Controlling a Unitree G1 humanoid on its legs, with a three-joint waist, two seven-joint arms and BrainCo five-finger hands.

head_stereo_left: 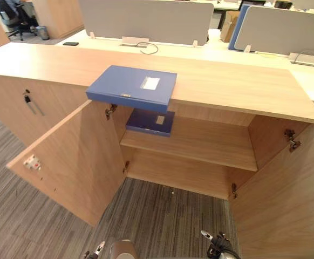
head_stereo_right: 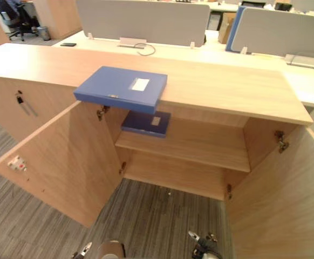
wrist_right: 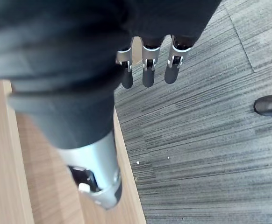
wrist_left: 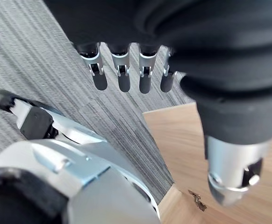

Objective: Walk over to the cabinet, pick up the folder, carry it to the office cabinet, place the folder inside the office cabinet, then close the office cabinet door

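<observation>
Atop the cabinet (head_stereo_left: 227,81), one folder (head_stereo_left: 131,86); second folder (head_stereo_left: 146,123) inside; left hand (wrist_left: 145,74), right hand (wrist_right: 148,70) uncurled.

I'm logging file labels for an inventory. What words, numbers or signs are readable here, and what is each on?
Nothing is legible.
Label on the blue folder atop the cabinet: too small to read.
Sticker on the second folder on the shelf: too small to read.
Red-and-white tag inside the open left door: too small to read.

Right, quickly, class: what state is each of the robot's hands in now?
Left hand: open, fingers straight, holding nothing.
Right hand: open, fingers straight, holding nothing.
</observation>
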